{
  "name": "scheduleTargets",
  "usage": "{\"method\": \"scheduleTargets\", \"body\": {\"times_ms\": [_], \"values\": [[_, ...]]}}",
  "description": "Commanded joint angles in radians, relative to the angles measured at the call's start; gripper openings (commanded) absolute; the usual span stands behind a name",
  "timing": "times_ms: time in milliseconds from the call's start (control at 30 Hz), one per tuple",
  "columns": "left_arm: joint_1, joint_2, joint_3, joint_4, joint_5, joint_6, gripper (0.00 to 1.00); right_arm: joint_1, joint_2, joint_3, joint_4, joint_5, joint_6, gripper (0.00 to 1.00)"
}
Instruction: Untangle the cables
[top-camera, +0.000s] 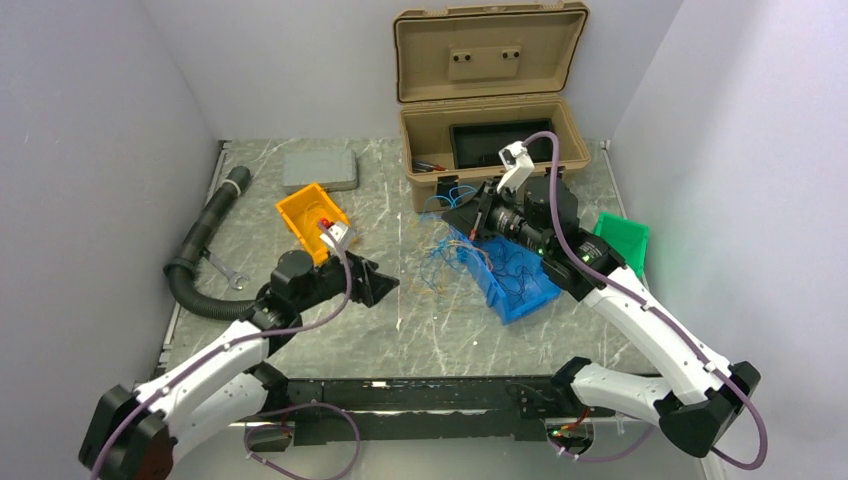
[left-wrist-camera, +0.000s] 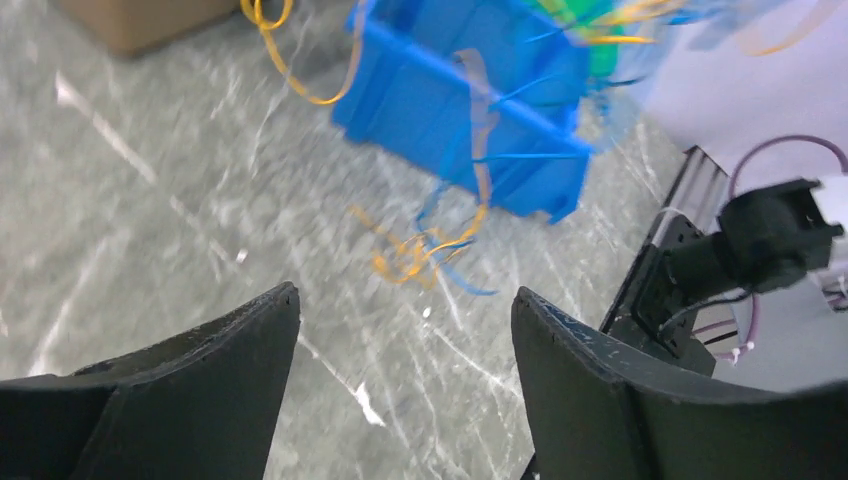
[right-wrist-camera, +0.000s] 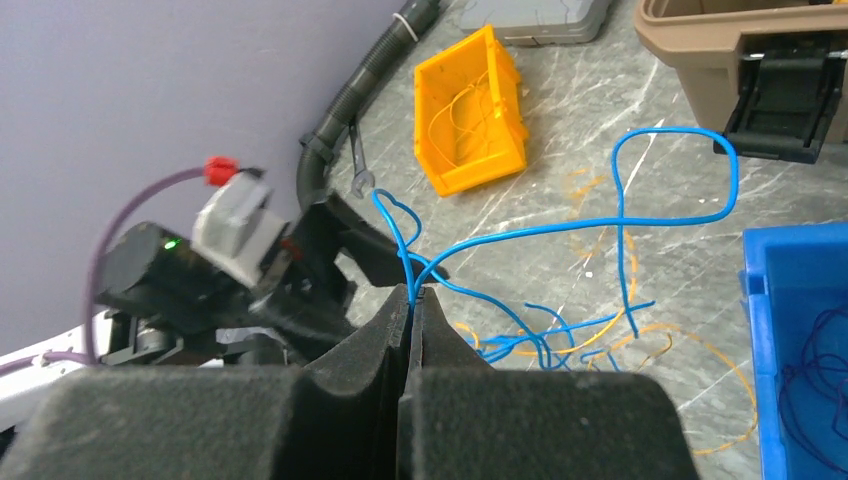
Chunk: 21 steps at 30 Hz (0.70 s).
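The cables (top-camera: 470, 262) are a tangle of hair-thin blue and orange-yellow wires on the table by the blue bin (top-camera: 515, 285). My right gripper (right-wrist-camera: 411, 291) is shut on blue cables (right-wrist-camera: 625, 200) that loop up from the tangle and hang above the table. It shows in the top view (top-camera: 478, 222) over the bin's far left end. My left gripper (top-camera: 388, 285) is open and empty, well above the table left of the tangle. In its wrist view the gripper (left-wrist-camera: 405, 300) faces a small clump of orange and blue wires (left-wrist-camera: 425, 250) below the bin (left-wrist-camera: 470, 100).
An orange bin (top-camera: 312, 220) with a few wires sits at left centre. A tan open case (top-camera: 490, 150) stands at the back. A black corrugated hose (top-camera: 205, 235) and a wrench (top-camera: 228, 270) lie at the left. A grey box (top-camera: 320, 170) is behind; a green bin (top-camera: 622, 240) at the right.
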Motion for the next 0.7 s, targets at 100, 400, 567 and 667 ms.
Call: {"method": "scheduleTargets", "body": {"times_ms": [100, 400, 567, 667], "values": [[-0.092, -0.173, -0.025, 0.121, -0.008, 0.241, 0.82, -0.004, 0.027, -0.004, 0.047, -0.071, 0.032, 0.00], [-0.164, -0.141, 0.064, 0.107, -0.076, 0.351, 0.85, -0.004, 0.066, -0.019, 0.101, -0.142, 0.074, 0.00], [-0.184, -0.085, 0.144, 0.060, -0.147, 0.421, 0.77, -0.003, 0.090, -0.014, 0.111, -0.189, 0.081, 0.00], [-0.185, -0.064, 0.153, 0.083, -0.150, 0.475, 0.73, -0.003, 0.094, -0.011, 0.108, -0.200, 0.079, 0.00]]}}
